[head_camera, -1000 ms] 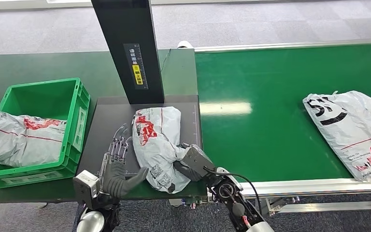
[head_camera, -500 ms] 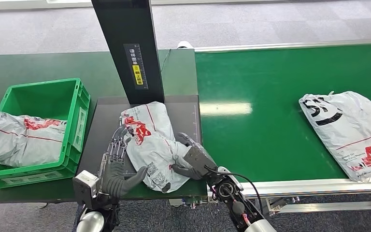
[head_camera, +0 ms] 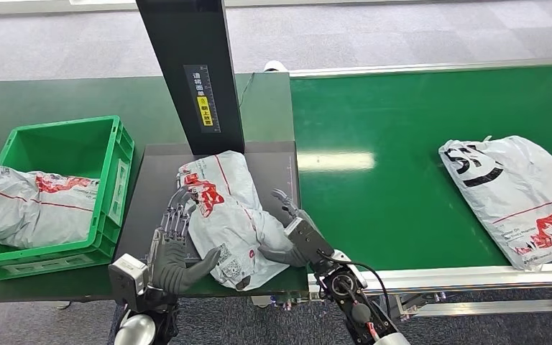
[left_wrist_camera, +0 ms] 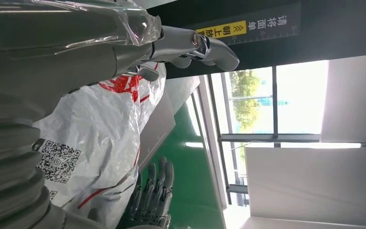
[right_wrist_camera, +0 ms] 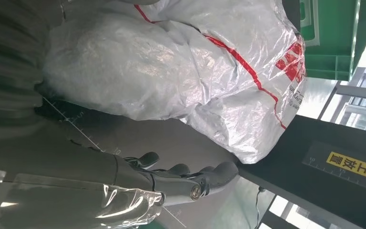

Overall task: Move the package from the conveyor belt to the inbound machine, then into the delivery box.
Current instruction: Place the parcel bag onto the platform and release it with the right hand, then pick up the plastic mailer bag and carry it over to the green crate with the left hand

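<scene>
Item: package (head_camera: 226, 212), grey poly mailer with red print, lying on the dark plate of the inbound machine (head_camera: 151, 188), just in front of the machine's black column (head_camera: 190, 72). My left hand (head_camera: 172, 237) is resting against the package's left side, fingers stretched out, gripping nothing. My right hand (head_camera: 293, 230) is sitting at the package's right side, fingers spread, holding nothing. Delivery box (head_camera: 118, 169): standing left of the machine, another mailer (head_camera: 29, 205) draping over its rim. Conveyor belt (head_camera: 402, 194): lying right of the machine, carrying a second package (head_camera: 517, 198).

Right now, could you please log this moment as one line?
stage: package on inbound machine | left hand: touching | right hand: open, beside
</scene>
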